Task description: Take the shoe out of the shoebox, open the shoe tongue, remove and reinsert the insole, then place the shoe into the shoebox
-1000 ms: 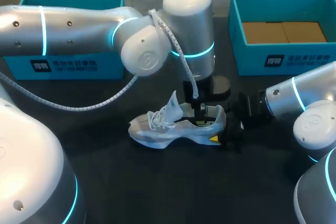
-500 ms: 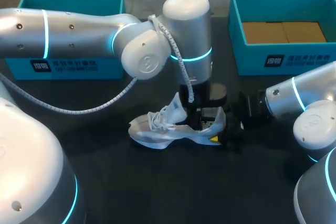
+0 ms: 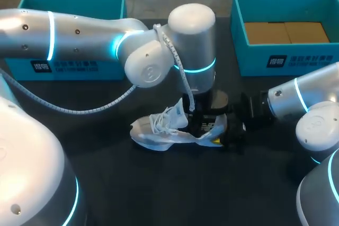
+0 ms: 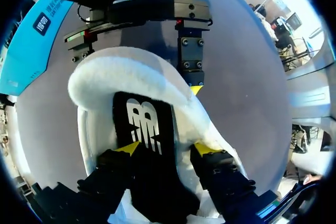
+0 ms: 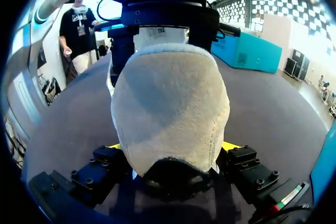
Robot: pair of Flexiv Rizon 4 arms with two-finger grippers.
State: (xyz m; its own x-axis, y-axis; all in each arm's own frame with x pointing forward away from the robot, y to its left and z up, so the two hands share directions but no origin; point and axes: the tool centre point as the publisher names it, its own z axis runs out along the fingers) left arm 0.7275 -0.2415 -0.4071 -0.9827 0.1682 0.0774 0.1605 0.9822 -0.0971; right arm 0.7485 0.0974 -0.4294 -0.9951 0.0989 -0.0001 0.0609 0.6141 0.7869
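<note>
Item inspected: a white shoe, lying on its sole on the dark table. It is outside both boxes. Its toe points towards the robot's left and its heel towards the robot's right. The tongue stands up above the laces.

Left gripper: positioned directly above the shoe's heel opening and lowered into it. The two yellow fingertips are set wide apart inside the fleecy collar. The black insole, with its white mark, lies flat in the shoe between and beneath them. No grip on the insole can be confirmed, and the fingers read as spread.

Right gripper: at the back of the shoe, slanting down towards the table. Its fingertips press the heel from both sides, so the shoe is clamped at the heel.

Surroundings: an open shoebox, teal with a brown cardboard floor, sits beyond the shoe's heel end, well apart from it. A second teal box sits beyond the toe end, also well apart.
</note>
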